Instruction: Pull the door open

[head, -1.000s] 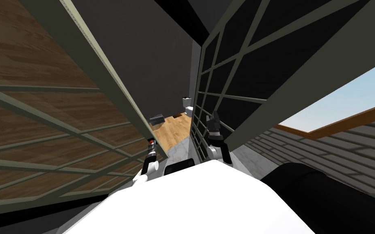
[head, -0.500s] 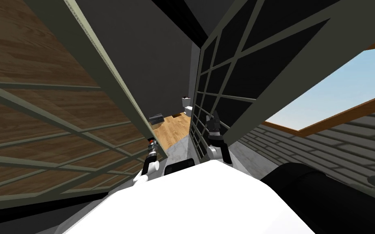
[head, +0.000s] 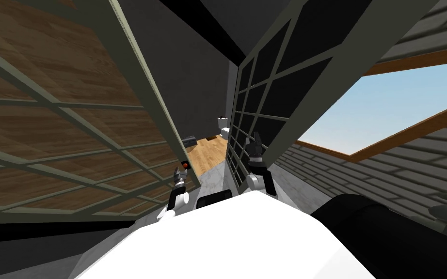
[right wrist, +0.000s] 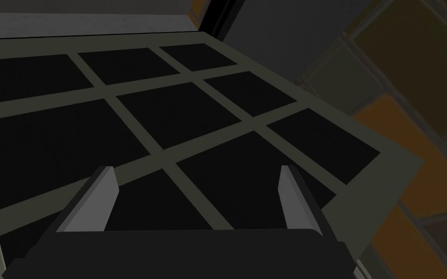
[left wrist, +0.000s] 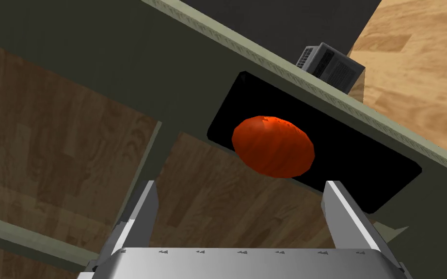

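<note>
Holds the left gripper [left wrist: 241, 185] spread wide just short of the red knob [left wrist: 273, 146], gripping nothing, at the edge of the left door [head: 72, 126] filling the head view's left half. Points the right gripper [right wrist: 197, 168], likewise released, at the right door's [right wrist: 167, 157] dark panes, right of centre. Seems ajar already, with a gap at centre frame; leaves the knob to clasp and pull.

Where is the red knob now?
In the left wrist view, the red knob sits on a black plate at the edge of the left door, ahead of the open left gripper.
</note>
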`<state>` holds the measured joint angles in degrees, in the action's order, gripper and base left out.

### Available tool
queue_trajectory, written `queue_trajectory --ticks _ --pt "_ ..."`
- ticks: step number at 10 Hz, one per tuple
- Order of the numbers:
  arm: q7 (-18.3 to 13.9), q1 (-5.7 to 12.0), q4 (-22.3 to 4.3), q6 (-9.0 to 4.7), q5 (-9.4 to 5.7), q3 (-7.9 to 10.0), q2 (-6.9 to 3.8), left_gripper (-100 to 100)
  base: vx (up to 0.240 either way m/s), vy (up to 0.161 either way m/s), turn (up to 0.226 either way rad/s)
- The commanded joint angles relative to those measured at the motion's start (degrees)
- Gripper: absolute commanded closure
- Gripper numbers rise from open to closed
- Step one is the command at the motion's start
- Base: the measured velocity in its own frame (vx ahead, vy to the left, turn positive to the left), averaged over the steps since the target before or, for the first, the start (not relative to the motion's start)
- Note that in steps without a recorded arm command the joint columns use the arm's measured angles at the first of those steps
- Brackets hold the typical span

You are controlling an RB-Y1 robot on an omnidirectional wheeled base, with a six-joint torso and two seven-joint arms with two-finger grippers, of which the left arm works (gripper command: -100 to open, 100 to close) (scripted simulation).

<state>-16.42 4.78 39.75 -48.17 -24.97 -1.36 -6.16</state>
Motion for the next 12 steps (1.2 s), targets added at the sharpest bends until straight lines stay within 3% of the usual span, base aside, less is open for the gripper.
queue_trajectory --ticks 1,2,4,5,7,8,10,11,12 --pt "-2.86 -0.34 0.51 -0.31 -1.68 -0.5 -0.02 -100 -0.091 0.011 -0.037" --pt "-3.48 -0.34 0.51 -0.31 -1.68 -0.5 -0.02 -100 -0.057 0.013 -0.011" --pt "-7.08 -0.72 1.0 -0.79 -3.91 -1.17 -0.05 -100 -0.049 0.011 -0.043" --pt "-7.65 -0.72 1.0 -0.79 -3.91 -1.17 -0.05 -100 -0.041 0.01 -0.022" --pt "-11.35 -1.13 1.51 -1.29 -6.27 -1.87 -0.07 -100 -0.039 0.021 -0.058" --pt "-12.07 -1.13 1.51 -1.29 -6.27 -1.87 -0.07 -100 -0.037 0.021 -0.029" --pt "-15.67 -1.55 2.04 -1.81 -8.71 -2.6 -0.07 -100 -0.031 0.016 -0.074" --pt "-16.62 -1.55 2.04 -1.81 -8.71 -2.6 -0.07 -100 -0.024 0.014 -0.033" --pt "-18.54 -1.76 2.3 -2.06 -9.92 -2.96 -0.06 -100 -0.021 0.011 -0.056"
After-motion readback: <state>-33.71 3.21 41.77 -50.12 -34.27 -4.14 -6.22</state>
